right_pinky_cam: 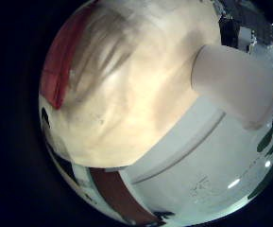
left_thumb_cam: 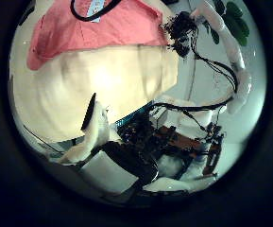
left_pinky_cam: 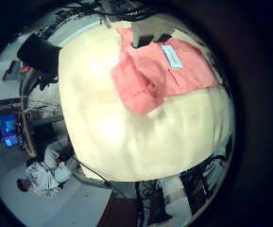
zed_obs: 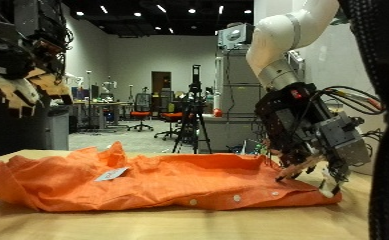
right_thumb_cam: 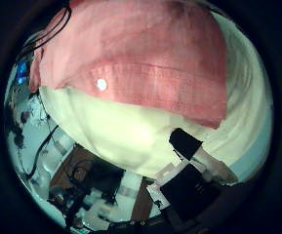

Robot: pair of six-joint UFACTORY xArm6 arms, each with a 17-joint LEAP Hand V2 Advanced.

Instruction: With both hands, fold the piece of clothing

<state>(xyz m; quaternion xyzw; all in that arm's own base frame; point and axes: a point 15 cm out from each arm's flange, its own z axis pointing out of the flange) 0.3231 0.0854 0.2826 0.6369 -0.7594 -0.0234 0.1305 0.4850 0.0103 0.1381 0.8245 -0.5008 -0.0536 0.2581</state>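
Observation:
An orange garment point(zed_obs: 181, 180) lies spread out along the table point(zed_obs: 181, 222), its white label point(zed_obs: 110, 174) facing up. My right hand point(zed_obs: 307, 140) hangs over one end of it with relaxed fingers pointing down, their tips at the cloth's corner. Nothing is pinched that I can see. The right thumb side palm view is mostly filled by the garment point(right_thumb_cam: 131, 58), close below. My left hand point(zed_obs: 24, 60) is raised well above the other end, holding nothing. From up there its palm views take in the whole garment point(left_pinky_cam: 160, 71) and the right hand point(left_thumb_cam: 181, 33) at the cloth's corner.
Bare tabletop runs on before the garment. Bare tabletop point(left_pinky_cam: 136, 132) stretches wide beside the cloth. A tripod point(zed_obs: 194, 110) and office chairs stand on the floor beyond the table.

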